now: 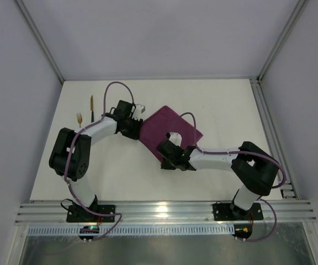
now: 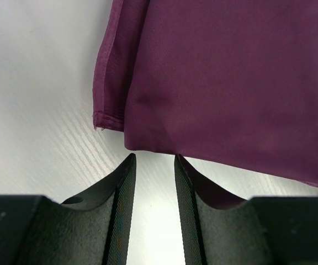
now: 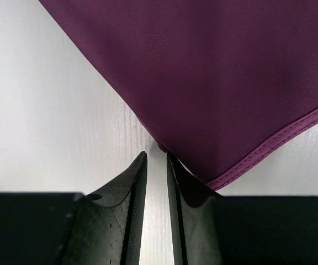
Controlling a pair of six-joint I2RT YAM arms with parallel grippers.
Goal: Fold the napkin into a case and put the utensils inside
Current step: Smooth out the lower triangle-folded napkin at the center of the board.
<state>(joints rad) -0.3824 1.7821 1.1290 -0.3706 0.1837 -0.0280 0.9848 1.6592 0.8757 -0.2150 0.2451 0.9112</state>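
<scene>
With the utensils (image 1: pixel 91 108) set aside at far left, the part-folded napkin (image 1: pixel 170 128) lay central on the table (image 1: pixel 231 110), the left gripper (image 2: pixel 153 158) at its left edge and the right gripper (image 3: pixel 157 154) at its near corner, both narrowly parted and empty, apparently poised for pinching.

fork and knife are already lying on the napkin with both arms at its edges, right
No, they are not on it. The top view shows the fork and knife on the table, left of the napkin and apart from it. The rest holds.
</scene>
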